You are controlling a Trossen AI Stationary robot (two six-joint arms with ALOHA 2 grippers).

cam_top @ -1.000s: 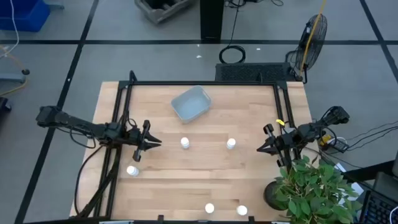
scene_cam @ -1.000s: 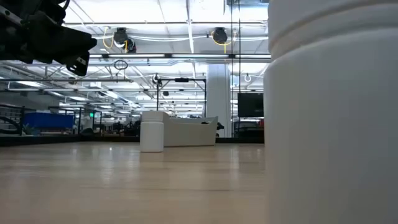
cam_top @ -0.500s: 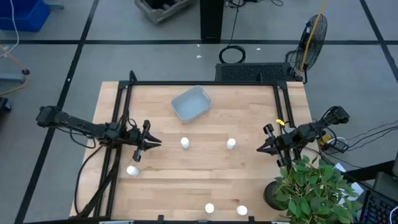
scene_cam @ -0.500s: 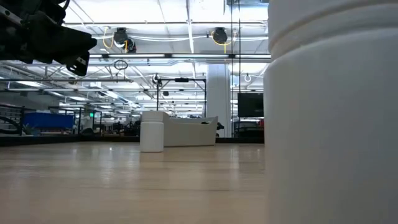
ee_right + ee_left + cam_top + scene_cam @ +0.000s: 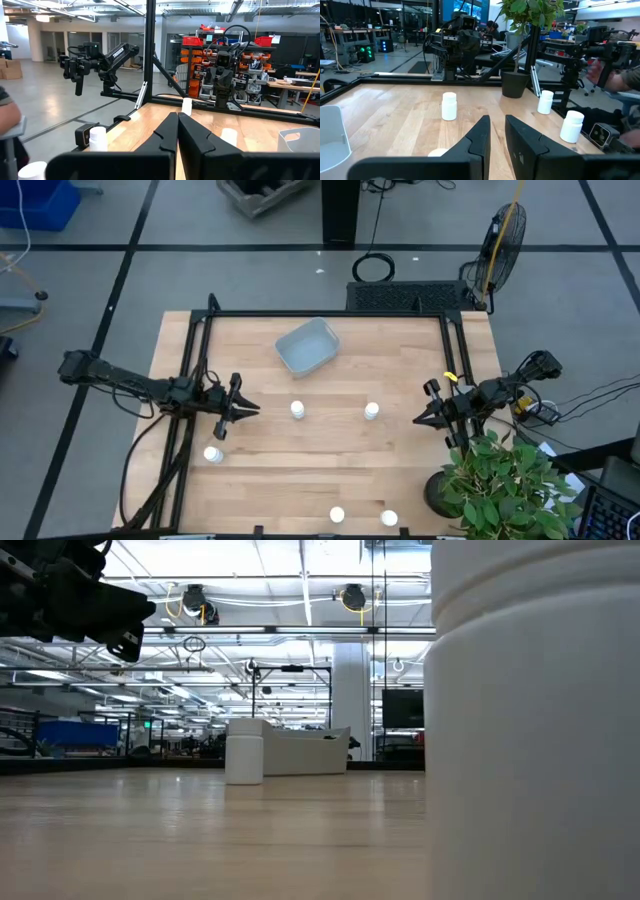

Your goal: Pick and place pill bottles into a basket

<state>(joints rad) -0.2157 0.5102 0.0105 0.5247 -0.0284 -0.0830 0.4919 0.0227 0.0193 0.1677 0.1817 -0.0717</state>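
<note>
No legible labels on the pill bottles; "TROSSEN" readable on a far arm in the right wrist view. Basket (image 5: 307,346) empty at 12 o'clock of the bench (image 5: 400,455). Bottles at centre (image 5: 297,410), (image 5: 372,411), at 8 o'clock (image 5: 213,454), two near the 6 o'clock edge (image 5: 337,516), (image 5: 389,519). Broad bare wood between. Left gripper (image 5: 250,409) at 9 o'clock nearly closed, empty; right gripper (image 5: 418,419) at 3 o'clock fully closed, empty. Nothing changed since earlier.

Smooth wood table (image 5: 330,465), plastic basket (image 5: 308,347)
</note>
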